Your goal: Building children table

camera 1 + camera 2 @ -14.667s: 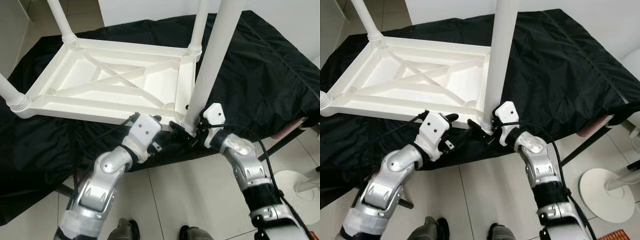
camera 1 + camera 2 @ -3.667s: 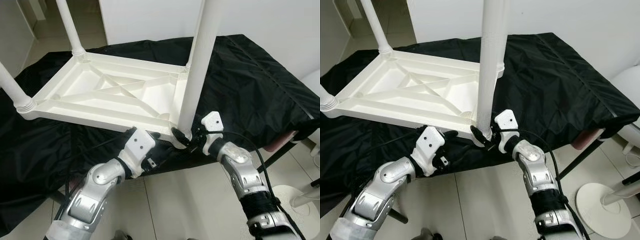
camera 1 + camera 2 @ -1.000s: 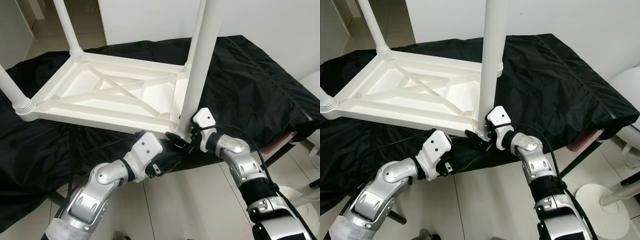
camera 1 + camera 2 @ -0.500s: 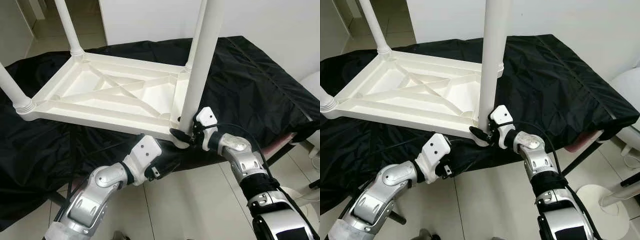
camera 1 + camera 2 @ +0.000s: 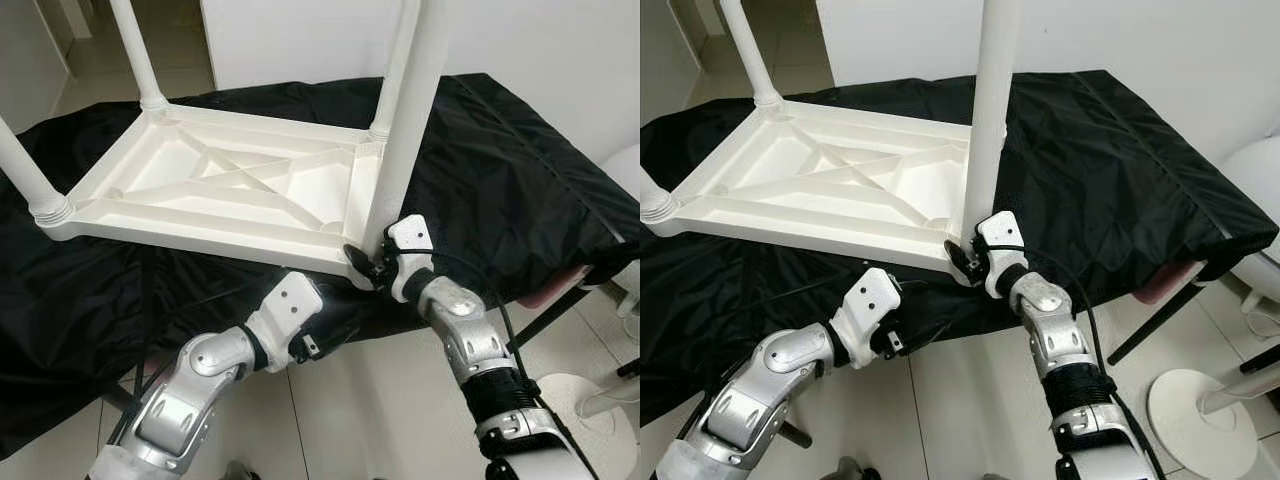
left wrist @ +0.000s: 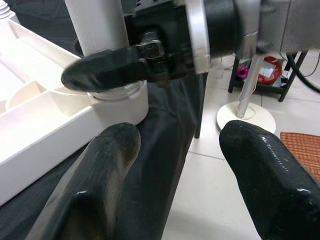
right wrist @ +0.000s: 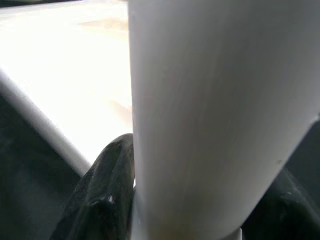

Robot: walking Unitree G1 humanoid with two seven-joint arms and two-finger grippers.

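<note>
**Table upside down, right claw on the near leg**

The white table (image 5: 230,190) lies flipped on the black-covered counter (image 5: 520,180), four legs sticking up. The right claw (image 5: 962,262) is clamped around the base of the near right leg (image 5: 405,130), right at the corner socket. The left claw (image 6: 177,165) hangs just below that same corner by the counter's edge, fingers (image 6: 107,150) spread apart, gripping nothing.

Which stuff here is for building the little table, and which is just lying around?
For the job:
white table top, upside down
near leg
right gripper, clamped on that leg
left gripper, jaws open

Just around:
black cloth
white round stand base
</note>
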